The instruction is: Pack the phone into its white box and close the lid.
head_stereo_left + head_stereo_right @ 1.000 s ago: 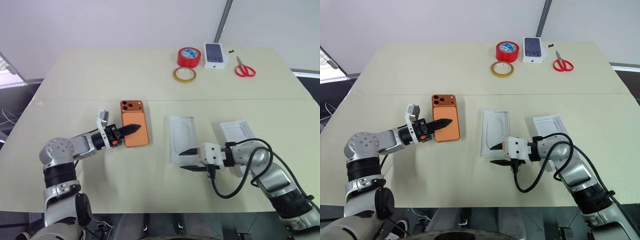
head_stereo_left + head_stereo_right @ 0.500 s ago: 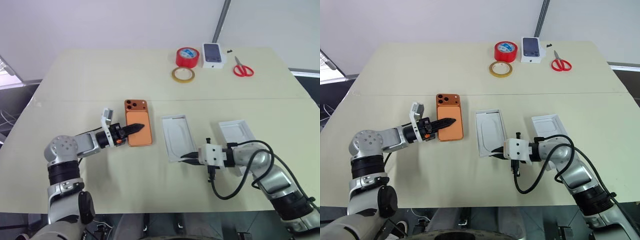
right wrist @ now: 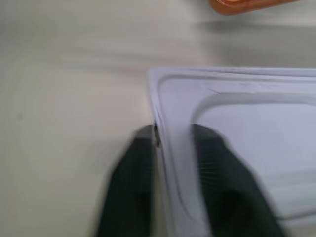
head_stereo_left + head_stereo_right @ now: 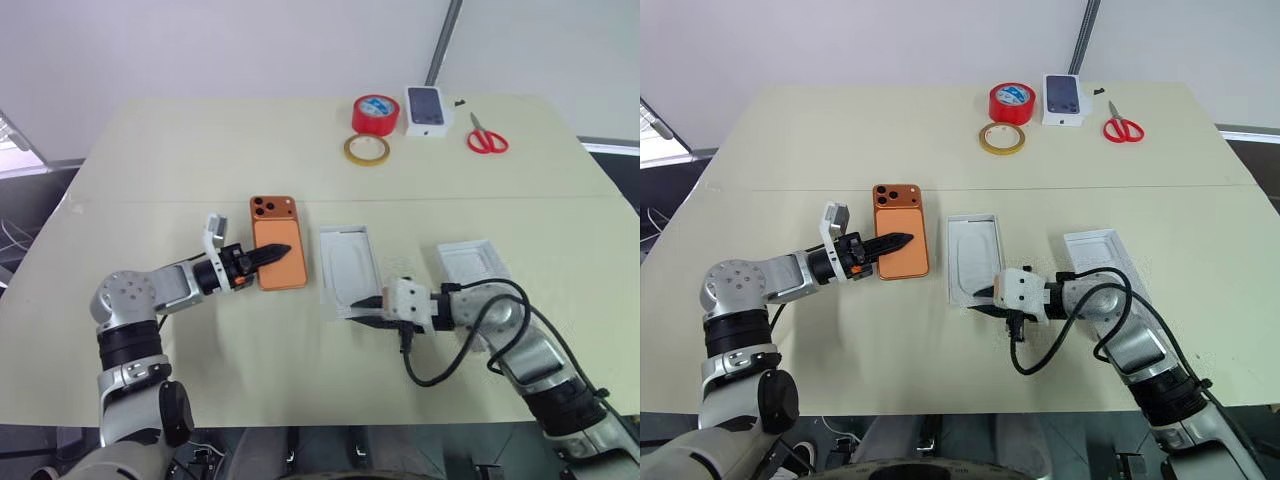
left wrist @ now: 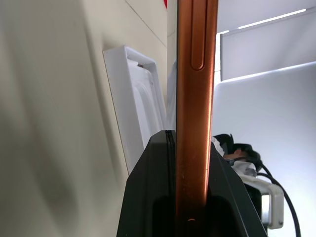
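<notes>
The orange phone [image 4: 280,240] is held level above the table, lenses up, left of centre. My left gripper [image 4: 270,254] is shut on its near long edge; in the left wrist view the phone's copper edge [image 5: 195,98] stands clamped between the two black fingers. The white box [image 4: 345,262], an open tray with a phone-shaped recess, lies just right of the phone. My right gripper [image 4: 364,309] is at the tray's near short end, opening, one finger [image 3: 140,187] outside the rim and the other inside. The lid [image 4: 474,267] lies rim up further right.
At the table's far edge stand a red tape roll [image 4: 375,113], a tan tape ring [image 4: 367,149], a small white box with a phone picture [image 4: 427,108] and red scissors [image 4: 488,135]. A black cable loops from my right wrist.
The white box slid left, closer to the phone, with my right gripper at its near end; that gripper shut half a second ago and is opening again. The left arm moved a little to the right, with the phone.
</notes>
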Available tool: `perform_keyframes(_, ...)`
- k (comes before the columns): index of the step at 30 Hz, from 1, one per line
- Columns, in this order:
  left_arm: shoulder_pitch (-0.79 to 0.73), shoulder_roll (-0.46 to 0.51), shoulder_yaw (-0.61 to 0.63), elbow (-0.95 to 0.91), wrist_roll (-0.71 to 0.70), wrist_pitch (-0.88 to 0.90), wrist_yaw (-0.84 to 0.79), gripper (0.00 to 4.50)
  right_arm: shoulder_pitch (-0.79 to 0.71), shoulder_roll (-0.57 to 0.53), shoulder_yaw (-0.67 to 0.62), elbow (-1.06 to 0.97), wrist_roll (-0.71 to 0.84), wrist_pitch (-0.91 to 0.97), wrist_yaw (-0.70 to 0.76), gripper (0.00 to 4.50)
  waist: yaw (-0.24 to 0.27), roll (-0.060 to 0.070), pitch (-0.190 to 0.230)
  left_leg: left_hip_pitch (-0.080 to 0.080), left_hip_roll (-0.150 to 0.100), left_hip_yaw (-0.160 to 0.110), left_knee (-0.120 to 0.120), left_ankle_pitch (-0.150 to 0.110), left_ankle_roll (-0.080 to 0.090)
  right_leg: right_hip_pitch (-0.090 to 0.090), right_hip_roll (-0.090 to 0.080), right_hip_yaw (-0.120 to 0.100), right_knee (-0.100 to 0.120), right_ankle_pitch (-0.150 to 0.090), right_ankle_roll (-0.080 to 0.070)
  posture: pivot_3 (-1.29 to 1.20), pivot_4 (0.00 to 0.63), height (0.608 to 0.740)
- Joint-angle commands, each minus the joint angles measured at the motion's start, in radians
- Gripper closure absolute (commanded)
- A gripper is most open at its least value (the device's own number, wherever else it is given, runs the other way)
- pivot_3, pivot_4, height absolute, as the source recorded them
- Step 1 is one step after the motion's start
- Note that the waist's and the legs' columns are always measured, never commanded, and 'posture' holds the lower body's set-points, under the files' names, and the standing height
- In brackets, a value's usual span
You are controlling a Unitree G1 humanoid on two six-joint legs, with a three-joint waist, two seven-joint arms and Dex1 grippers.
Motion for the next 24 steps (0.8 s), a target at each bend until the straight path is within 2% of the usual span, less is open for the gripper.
perform_keyframes(1, -0.020, 0.011, 0.024, -0.028, -0.042, -0.003, -0.002, 4.50, 0.006, 0.003, 0.012, -0.048, 0.026, 0.029, 0.013, 1.88, 0.000, 0.000, 0.000, 0.000, 0.000, 0.000, 0.000, 0.000, 0.000, 0.000, 0.000, 0.000, 0.000, 0.000, 0.000, 0.00, 0.150, 0.740)
perform_keyframes(17, -0.011, 0.006, 0.018, -0.034, -0.058, -0.001, 0.009, 4.50, -0.017, 0.001, -0.043, -0.072, 0.114, 0.074, 0.019, 1.88, 0.001, 0.000, 0.000, 0.000, 0.000, 0.000, 0.000, 0.000, 0.000, 0.000, 0.000, 0.000, 0.000, 0.000, 0.000, 0.00, 0.150, 0.740)
perform_keyframes(24, -0.010, 0.008, 0.016, -0.036, -0.057, -0.002, 0.009, 4.50, 0.007, -0.023, -0.012, -0.037, 0.060, 0.012, 0.035, 1.88, 0.000, 0.000, 0.000, 0.000, 0.000, 0.000, 0.000, 0.000, 0.000, 0.000, 0.000, 0.000, 0.000, 0.000, 0.000, 0.00, 0.150, 0.740)
